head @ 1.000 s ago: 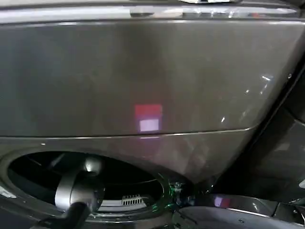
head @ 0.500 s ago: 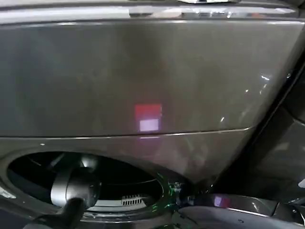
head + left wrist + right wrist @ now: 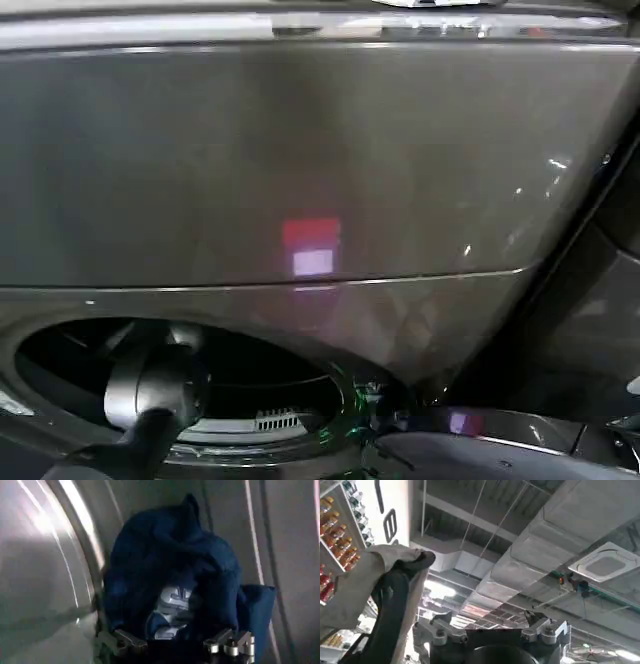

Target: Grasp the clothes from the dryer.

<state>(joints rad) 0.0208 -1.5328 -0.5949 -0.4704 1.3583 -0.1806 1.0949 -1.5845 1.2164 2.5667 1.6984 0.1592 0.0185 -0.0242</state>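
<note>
Ceiling ducts [image 3: 530, 565], square ceiling vent [image 3: 605, 565], shelf of bottles [image 3: 335, 540]

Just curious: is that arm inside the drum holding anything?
Not yet: left gripper open around the dark blue fabric bundle's near edge; right gripper empty.

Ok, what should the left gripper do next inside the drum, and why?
Probably ease forward slightly, then close: the left gripper is open, fingers flanking the dark blue crumpled fabric bundle against the dryer's steel drum wall. The right gripper points at the ceiling.
</note>
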